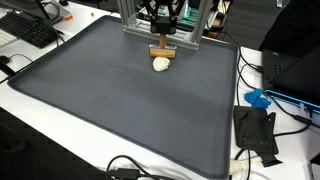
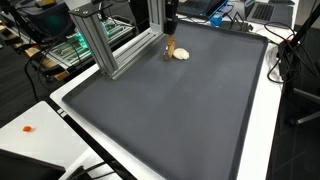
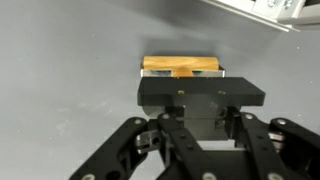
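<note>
My gripper (image 1: 162,34) is at the far edge of the dark grey mat (image 1: 120,110), just in front of an aluminium frame (image 1: 130,22). It points down and is shut on the upright stem of a T-shaped wooden piece (image 1: 162,50), whose crossbar rests on or just above the mat. A small whitish round lump (image 1: 161,64) lies on the mat right beside the crossbar. In the wrist view the fingers (image 3: 200,88) are closed together and the wooden crossbar (image 3: 180,66) shows just beyond them. Gripper (image 2: 171,36), wooden piece (image 2: 170,50) and lump (image 2: 182,55) also show in an exterior view.
The mat has a raised rim (image 1: 235,120) and lies on a white table. A keyboard (image 1: 30,30) is at the back corner. A black bracket (image 1: 256,132), a blue part (image 1: 258,98) and cables lie beside the mat. The aluminium frame (image 2: 105,45) stands at the mat's far edge.
</note>
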`<action>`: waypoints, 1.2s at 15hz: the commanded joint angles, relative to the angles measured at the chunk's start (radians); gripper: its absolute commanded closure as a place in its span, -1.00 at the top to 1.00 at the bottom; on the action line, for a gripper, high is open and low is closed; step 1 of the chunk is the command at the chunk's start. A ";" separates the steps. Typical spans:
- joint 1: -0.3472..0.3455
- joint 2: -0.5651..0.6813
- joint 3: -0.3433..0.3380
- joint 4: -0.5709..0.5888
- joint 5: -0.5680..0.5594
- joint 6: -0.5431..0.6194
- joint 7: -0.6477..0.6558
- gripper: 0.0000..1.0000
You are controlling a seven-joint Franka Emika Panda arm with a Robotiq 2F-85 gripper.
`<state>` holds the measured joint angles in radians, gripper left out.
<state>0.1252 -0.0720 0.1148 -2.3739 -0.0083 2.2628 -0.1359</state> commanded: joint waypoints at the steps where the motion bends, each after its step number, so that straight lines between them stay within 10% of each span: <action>1: 0.007 0.002 0.004 -0.046 0.043 0.092 -0.002 -0.57; 18: 0.003 -0.030 0.001 0.041 0.067 0.013 0.064 -0.57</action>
<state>0.1288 -0.0886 0.1172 -2.3417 0.0181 2.2915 -0.1262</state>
